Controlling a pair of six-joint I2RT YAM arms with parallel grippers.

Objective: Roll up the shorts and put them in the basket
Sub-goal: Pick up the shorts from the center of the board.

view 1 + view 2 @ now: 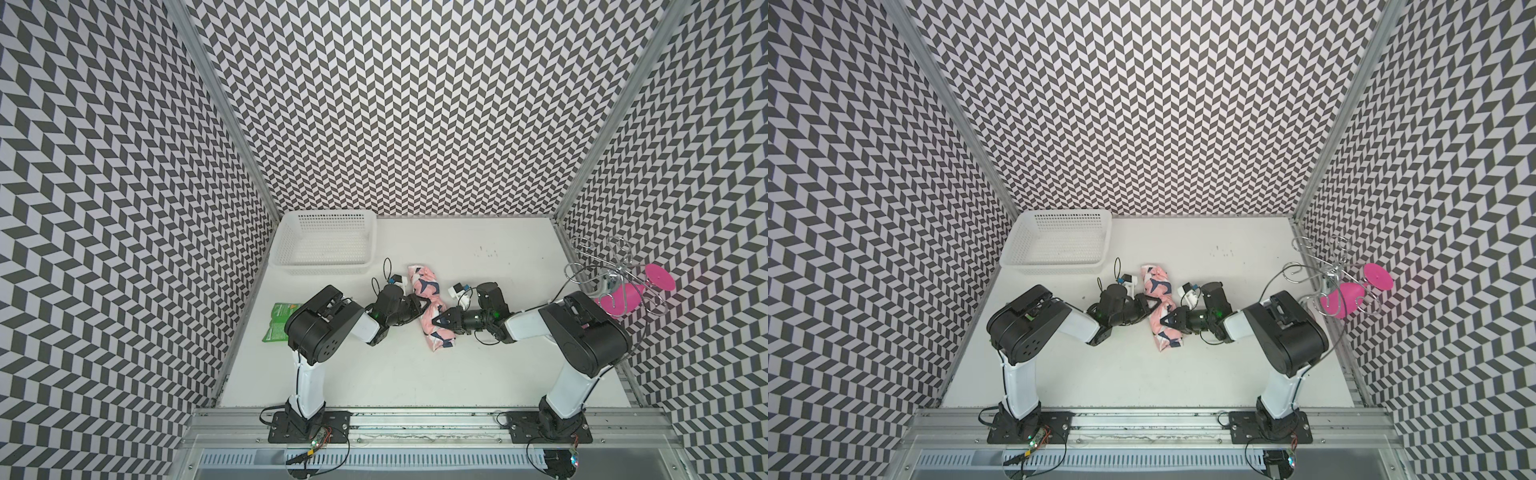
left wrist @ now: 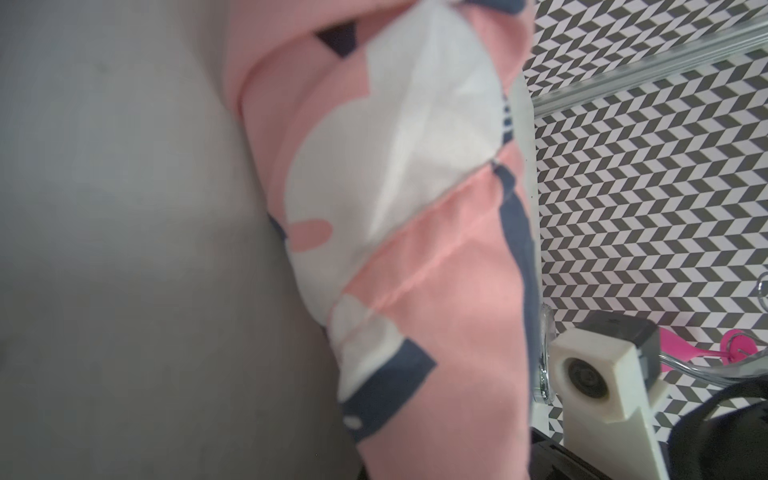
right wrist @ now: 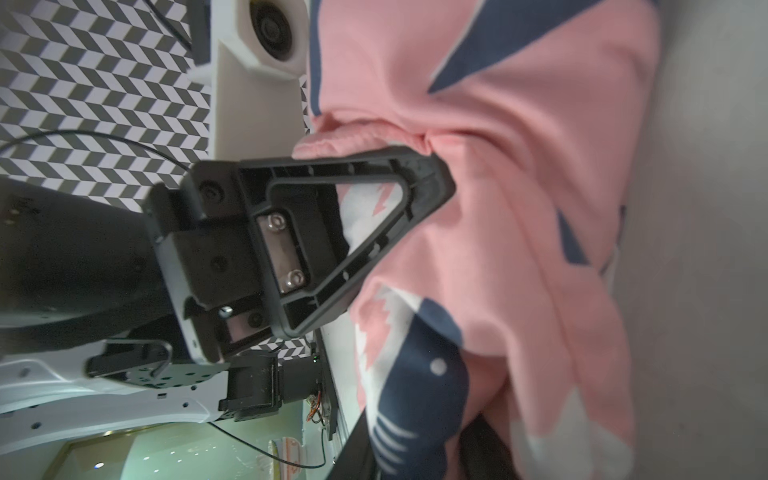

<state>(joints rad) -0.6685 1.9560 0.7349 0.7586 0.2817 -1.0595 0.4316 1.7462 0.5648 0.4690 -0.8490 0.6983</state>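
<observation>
In both top views the shorts (image 1: 436,341) lie rolled into a bundle on the counter (image 1: 478,374), left hand (image 1: 420,306) pinching their middle, right hand (image 1: 435,322) touching them, its grip unclear; seemingly only release remains.

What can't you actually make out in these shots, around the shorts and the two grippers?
- Grip of the left gripper: the right wrist view shows one finger pressed into the shorts; its partner is hidden behind it.
- Jaws of the right gripper: too small in both top views; its wrist view shows mostly fabric.
- How tight the roll is: left wrist view blurred.
- The green packet: partly under the left arm; print too small.
</observation>
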